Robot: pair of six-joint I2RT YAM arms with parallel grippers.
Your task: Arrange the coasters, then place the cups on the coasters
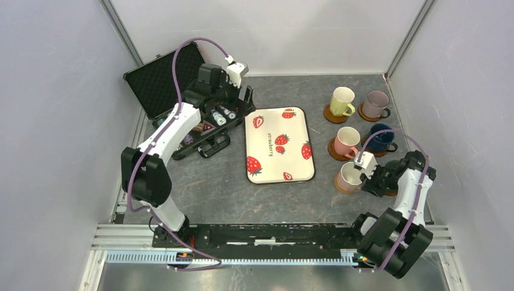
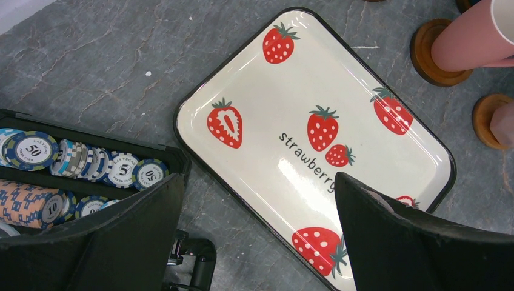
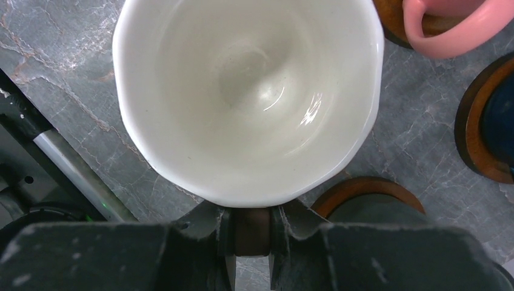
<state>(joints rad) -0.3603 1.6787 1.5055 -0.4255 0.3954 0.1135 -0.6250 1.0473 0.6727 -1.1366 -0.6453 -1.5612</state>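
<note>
Right gripper (image 3: 251, 233) is pinched shut on the handle of the near pink mug (image 1: 348, 177). The mug sits mouth up at the near right, over a coaster (image 1: 339, 186), handle pointing right. Other mugs (image 1: 347, 140) crowd its far and right sides. Bare table (image 1: 218, 194) lies left, toward the tray (image 1: 267, 177). Left gripper (image 2: 257, 179) hangs wide open and empty, far left.

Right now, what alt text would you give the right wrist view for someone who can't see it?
Looking down into a ceramic mug with a glossy white inside, the right gripper shut on its near side. Around it on grey stone-look tabletop: a pink mug handle and round brown wooden coasters at right.
</note>
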